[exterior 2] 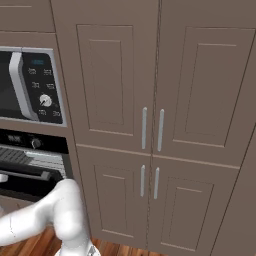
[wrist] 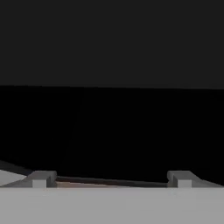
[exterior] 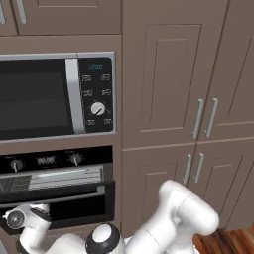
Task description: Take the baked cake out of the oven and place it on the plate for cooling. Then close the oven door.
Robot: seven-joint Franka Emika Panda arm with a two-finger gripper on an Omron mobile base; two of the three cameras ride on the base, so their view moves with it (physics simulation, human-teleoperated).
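The tall brown cabinets [exterior: 173, 89] take up most of the wall, with the microwave [exterior: 54, 94] built in at their left edge. Directly beneath it sits the oven [exterior: 54, 181], its control strip above a grey racked interior that shows through the gap — so the oven door [exterior: 59, 208] looks partly closed, tilted up toward the opening. The white arm [exterior: 183, 213] reaches low and left across the oven front, and its hand sits against the lower left edge of the door. In the hand view the gripper [wrist: 111, 180] faces a dark panel, jaws spread wide and holding nothing. No cake or plate can be made out. The door should be stiff, hinged and fairly heavy — its glass slippery, so the silver bar handle or the top edge seems the place to push.
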